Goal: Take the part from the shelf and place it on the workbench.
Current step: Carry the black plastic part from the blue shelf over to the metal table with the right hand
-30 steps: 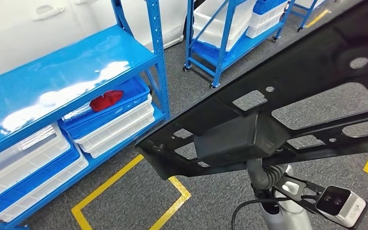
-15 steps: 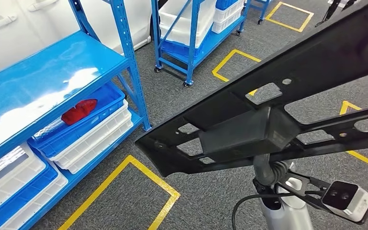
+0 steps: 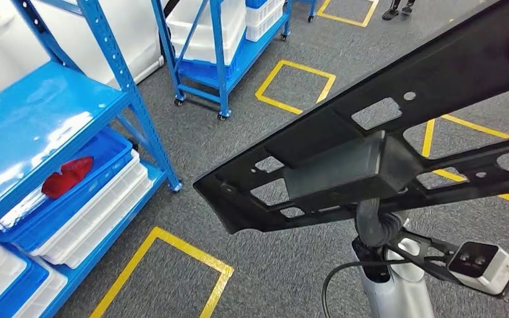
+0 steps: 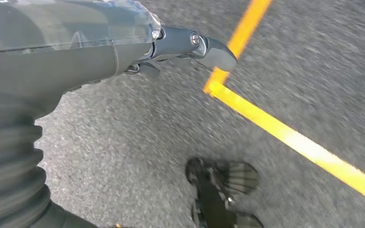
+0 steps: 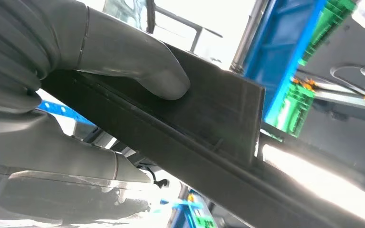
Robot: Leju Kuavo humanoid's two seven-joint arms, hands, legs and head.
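Your view from left to right: blue shelf [image 3: 53, 106] at the left with a red item [image 3: 66, 175] in a tray, farther left than before, grey carpet [image 3: 192, 212] with yellow tape, black part [image 3: 371, 152] across the right, pinched by your right hand [image 5: 100, 71], left hand [image 4: 123, 42] hanging over the floor, grip unclear.

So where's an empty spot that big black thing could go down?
The glossy top of the blue metal shelf looks bare. The grey carpet inside the yellow tape square by that shelf is open too. Below, it's crowded: stacked white and blue bins, one holding a red part. The right hand holds the long black perforated panel.
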